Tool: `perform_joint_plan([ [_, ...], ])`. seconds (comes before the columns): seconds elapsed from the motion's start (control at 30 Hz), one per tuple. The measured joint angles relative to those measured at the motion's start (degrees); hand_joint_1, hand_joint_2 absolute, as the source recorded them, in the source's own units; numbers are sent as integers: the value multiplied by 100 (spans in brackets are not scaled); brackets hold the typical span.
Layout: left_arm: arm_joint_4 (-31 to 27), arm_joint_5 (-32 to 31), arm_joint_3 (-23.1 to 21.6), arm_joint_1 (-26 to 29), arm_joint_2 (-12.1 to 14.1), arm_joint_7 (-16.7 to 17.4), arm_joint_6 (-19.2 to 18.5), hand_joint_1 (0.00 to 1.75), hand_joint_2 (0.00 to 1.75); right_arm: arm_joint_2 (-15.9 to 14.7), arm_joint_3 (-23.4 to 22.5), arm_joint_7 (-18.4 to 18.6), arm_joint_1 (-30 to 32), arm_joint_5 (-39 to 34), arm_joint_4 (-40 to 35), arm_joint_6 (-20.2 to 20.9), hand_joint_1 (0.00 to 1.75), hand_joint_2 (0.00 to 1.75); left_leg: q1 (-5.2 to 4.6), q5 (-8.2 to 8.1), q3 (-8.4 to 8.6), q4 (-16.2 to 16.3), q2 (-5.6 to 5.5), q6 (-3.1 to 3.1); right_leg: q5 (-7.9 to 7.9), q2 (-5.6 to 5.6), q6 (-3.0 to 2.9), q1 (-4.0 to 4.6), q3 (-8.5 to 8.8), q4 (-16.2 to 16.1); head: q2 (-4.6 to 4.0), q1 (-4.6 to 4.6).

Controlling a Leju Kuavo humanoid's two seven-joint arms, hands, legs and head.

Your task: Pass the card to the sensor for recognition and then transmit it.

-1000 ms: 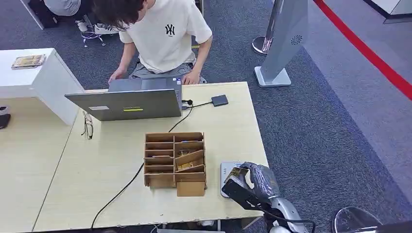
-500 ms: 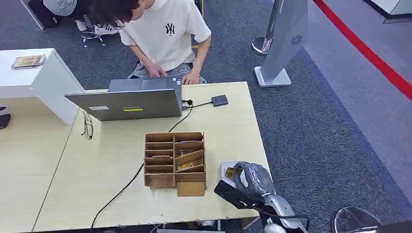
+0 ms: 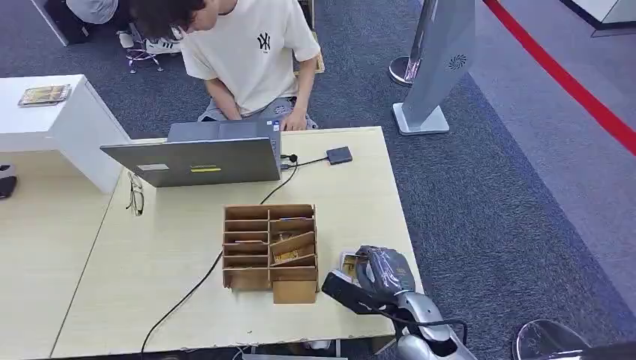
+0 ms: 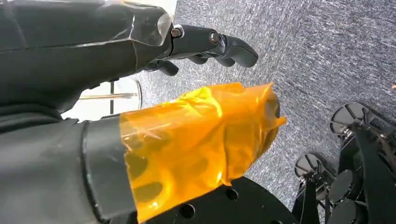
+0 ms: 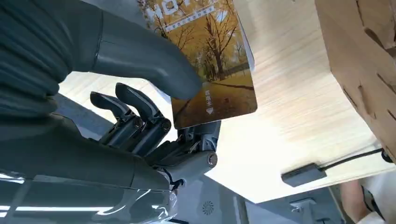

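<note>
Card is pinched between the thumb and fingers of the right hand, held low over the white sensor at the worktop edge, just beside the wooden organizer. Probably best if it's kept flat and lowered squarely onto the sensor, grip kept firm so nothing slips. Left hand is hanging over carpet, fingers loosely apart, nothing held.

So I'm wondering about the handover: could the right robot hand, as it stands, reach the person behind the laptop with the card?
Probably not without stretching. The right robot hand holds the card at the table's near edge. The wooden organizer and laptop stand between it and the person.
</note>
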Motion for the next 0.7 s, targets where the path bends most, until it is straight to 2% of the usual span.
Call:
perform_joint_plan([
  [0.7,-7,-87,9,0,0,9,-24,0,0,109,46,55,-155,179,260,70,175,175,0,0,3,0,0,0,0,0,0,0,3,0,0,0],
])
